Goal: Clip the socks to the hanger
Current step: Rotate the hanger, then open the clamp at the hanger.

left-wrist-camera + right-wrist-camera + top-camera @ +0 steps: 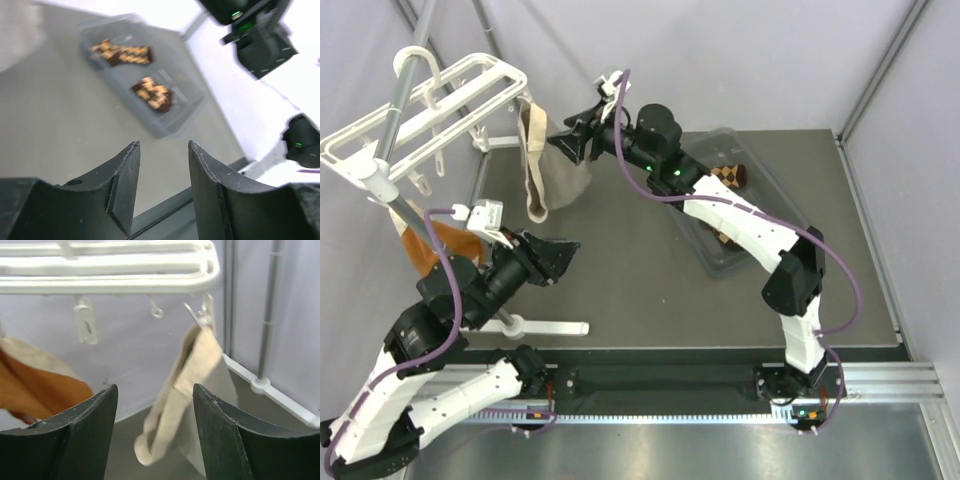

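Two argyle socks lie in a clear bin: one (731,176) at its far end, the other (720,238) mostly hidden under my right arm. Both show in the left wrist view, one (122,52) farther off and one (154,93) nearer. The white hanger (440,105) hangs at the far left, and its bars and clips (86,322) show in the right wrist view. My right gripper (558,142) is open and empty, facing the hanger (110,270). My left gripper (565,262) is open and empty above the table, pointing toward the bin.
A grey-beige sock (534,160) hangs clipped to the hanger's near corner, just in front of my right gripper (155,390). An orange sock (432,245) hangs at the left. A grey pole (392,115) carries the hanger. The clear bin (765,170) sits at the right.
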